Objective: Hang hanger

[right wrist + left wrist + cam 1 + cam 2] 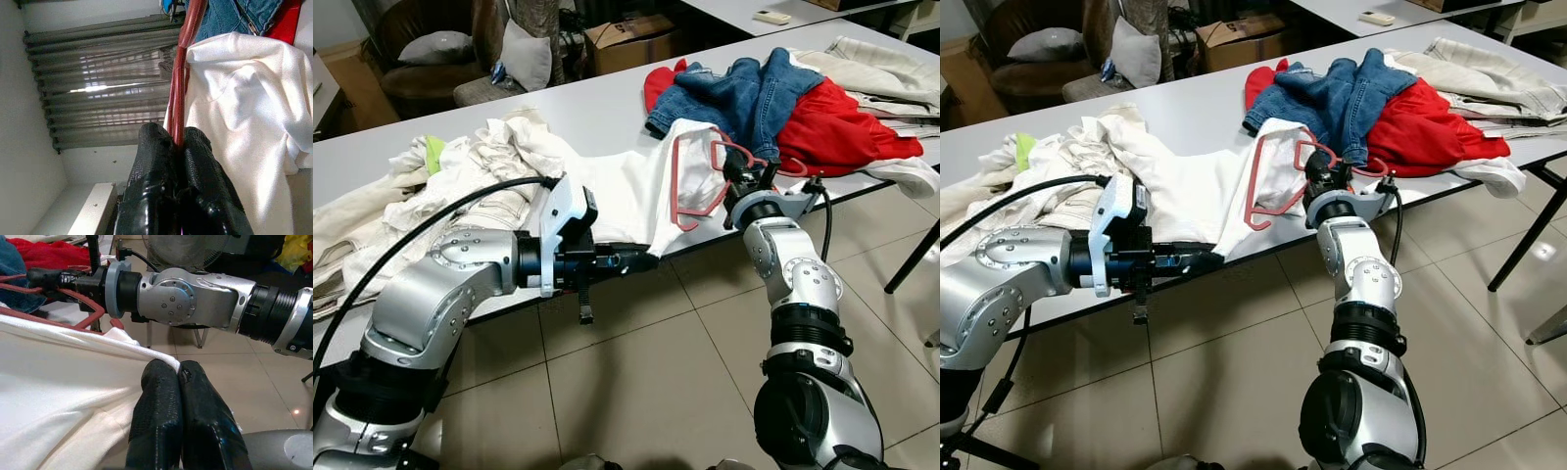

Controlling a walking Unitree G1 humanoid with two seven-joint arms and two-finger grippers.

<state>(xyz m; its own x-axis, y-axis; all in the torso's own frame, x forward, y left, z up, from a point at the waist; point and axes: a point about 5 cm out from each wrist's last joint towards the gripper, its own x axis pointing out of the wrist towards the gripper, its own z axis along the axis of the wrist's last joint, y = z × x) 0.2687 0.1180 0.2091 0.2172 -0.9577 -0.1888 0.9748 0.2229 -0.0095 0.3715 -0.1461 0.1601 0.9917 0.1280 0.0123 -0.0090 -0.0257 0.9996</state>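
Observation:
A red hanger lies partly on a white shirt that drapes over the table's front edge. My right gripper is shut on the hanger's hook end; in the right wrist view the red hanger rod runs out from between the fingers. My left gripper reaches in from the left in front of the table edge and is shut on the white shirt's hem, the fingers pressed together on the cloth.
Blue jeans and a red garment lie behind the hanger. A heap of pale clothes covers the table's left side. An armchair and a cardboard box stand beyond. The tiled floor is below.

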